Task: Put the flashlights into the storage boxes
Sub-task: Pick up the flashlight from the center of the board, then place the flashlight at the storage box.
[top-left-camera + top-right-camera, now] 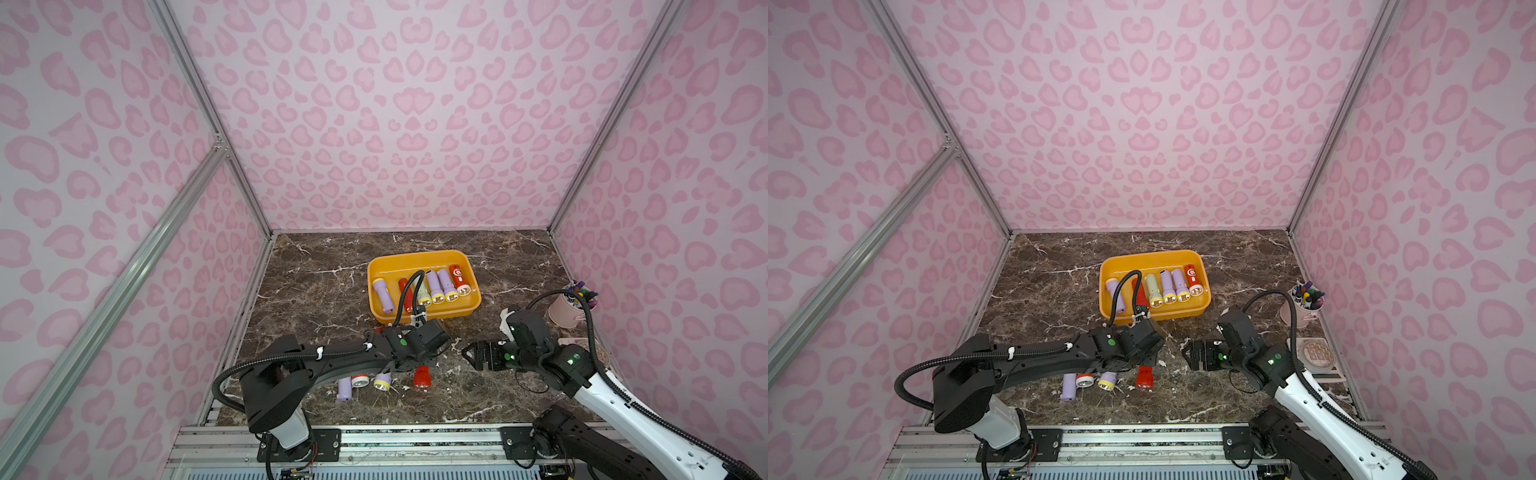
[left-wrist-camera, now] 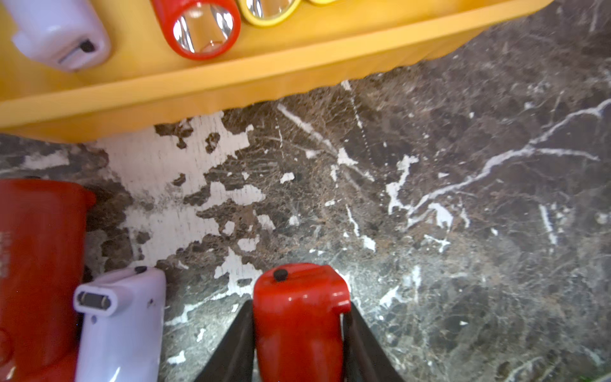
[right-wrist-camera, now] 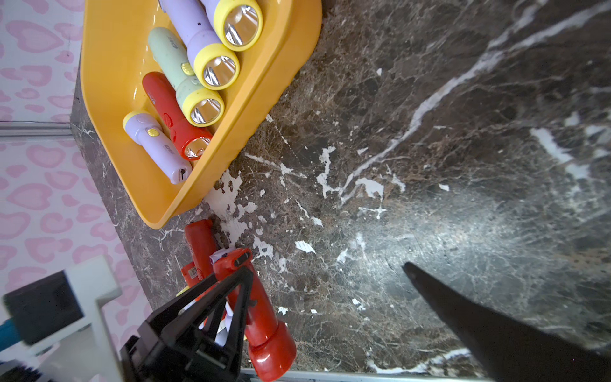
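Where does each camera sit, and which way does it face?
Top views: high above the arm bases, looking down over the table to the back wall; left arm, right arm show.
Left wrist: on the left arm, facing the tray; the left tool, shut on a red flashlight, shows.
Right wrist: on the right arm, facing table and tray; one finger of the open right tool shows.
Shared: both wrist views show the tray and that flashlight.

Red flashlight (image 1: 421, 377) half under L arm (image 1: 332, 353)
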Controlling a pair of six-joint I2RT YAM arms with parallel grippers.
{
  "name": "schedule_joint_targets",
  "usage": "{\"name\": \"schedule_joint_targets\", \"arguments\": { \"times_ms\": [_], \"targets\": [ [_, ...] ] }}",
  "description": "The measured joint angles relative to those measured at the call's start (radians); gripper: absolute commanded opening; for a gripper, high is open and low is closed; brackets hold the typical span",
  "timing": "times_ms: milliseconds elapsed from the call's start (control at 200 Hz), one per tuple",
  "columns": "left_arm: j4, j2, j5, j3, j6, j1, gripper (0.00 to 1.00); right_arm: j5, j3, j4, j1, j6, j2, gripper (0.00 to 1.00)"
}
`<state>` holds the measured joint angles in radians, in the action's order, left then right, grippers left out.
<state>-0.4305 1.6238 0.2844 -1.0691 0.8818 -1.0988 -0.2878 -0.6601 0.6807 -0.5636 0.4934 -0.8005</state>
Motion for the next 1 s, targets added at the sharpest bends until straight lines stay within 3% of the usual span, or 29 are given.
{"name": "schedule_joint_targets", "arguments": {
  "times_ms": [255, 555, 770, 1005],
  "targets": [
    [-0.068, -0.075, 0.027, -0.038, -0.063, 0.082, 0.16, -0.002, -0.015, -0.003, 0.000, -0.001, -0.015, 0.99],
    [-0.105, -0.092, 0.024, -0.148, -0.176, 0.311, 0.16, -0.019, -0.058, -0.034, 0.000, -0.018, -0.090, 0.99],
    [-0.096, 0.029, -0.033, -0.346, -0.266, 0.467, 0.15, -0.020, -0.093, -0.061, 0.000, -0.035, -0.165, 0.99],
    [-0.084, 0.219, -0.110, -0.499, -0.308, 0.560, 0.11, -0.024, -0.122, -0.093, 0.013, -0.054, -0.253, 0.99]
  ]
}}
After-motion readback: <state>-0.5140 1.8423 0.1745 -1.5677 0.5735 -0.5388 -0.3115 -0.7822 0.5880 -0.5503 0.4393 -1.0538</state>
